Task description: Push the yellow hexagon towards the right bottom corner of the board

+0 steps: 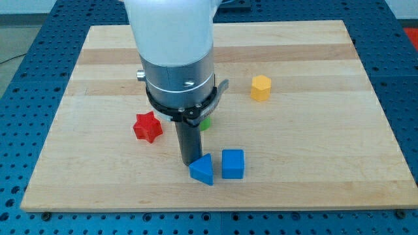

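- Standing upright over the middle of the wooden worktop (326,163), as a plain dark rod below a white and grey arm body (171,39): the tool (189,140), with no jaws to open or close, and gripping nothing.
- Ending in my tip (190,162), down at the worktop surface, a little towards the view's bottom from the board's centre.
- Sitting just beside the blue triangular block (202,170), at that block's upper left edge; touching or a hair apart, cannot tell which from this angle.
- Lying immediately to the view's right of that triangle: a blue cube (232,164), the two blue blocks close together, but not in contact.
- Resting well apart from my tip, up and to the view's right: the yellow hexagon (260,87), in the upper right part of the board, alone, with bare wood all round it.
- Placed far from the right bottom corner of the board, with the whole lower right quarter of the wood between the two.
- Lying to the view's left of the rod, near it but not touching: a red star-shaped block (147,126).
- Peeping out from behind the rod on its right side: a green block (206,123), mostly hidden, shape not readable.
- Surrounding the worktop on all sides: a blue perforated table (13,130).
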Controlling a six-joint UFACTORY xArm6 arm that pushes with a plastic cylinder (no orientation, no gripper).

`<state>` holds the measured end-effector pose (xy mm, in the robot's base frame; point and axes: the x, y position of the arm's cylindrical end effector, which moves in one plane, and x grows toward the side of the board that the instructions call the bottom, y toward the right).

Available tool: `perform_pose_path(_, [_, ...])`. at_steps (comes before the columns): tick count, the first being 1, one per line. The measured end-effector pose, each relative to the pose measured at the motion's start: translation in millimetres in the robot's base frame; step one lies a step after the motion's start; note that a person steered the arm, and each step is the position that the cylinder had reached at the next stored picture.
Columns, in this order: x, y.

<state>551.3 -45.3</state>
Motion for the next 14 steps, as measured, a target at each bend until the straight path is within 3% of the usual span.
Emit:
perform_pose_path(2, [-22.8, -42.1])
perform_pose_path(4, [-39.0, -31.5])
perform_pose_path(6, [-65.2, 104.4])
perform_pose_path(7, [-96.8, 131.5])
perform_pose_path(8, [-98.6, 81.3])
perform_pose_path(10, [-187.7, 76.1])
perform_pose_path(12, [-142.2, 155.0])
perform_pose_path(14, [-117.6, 144.7])
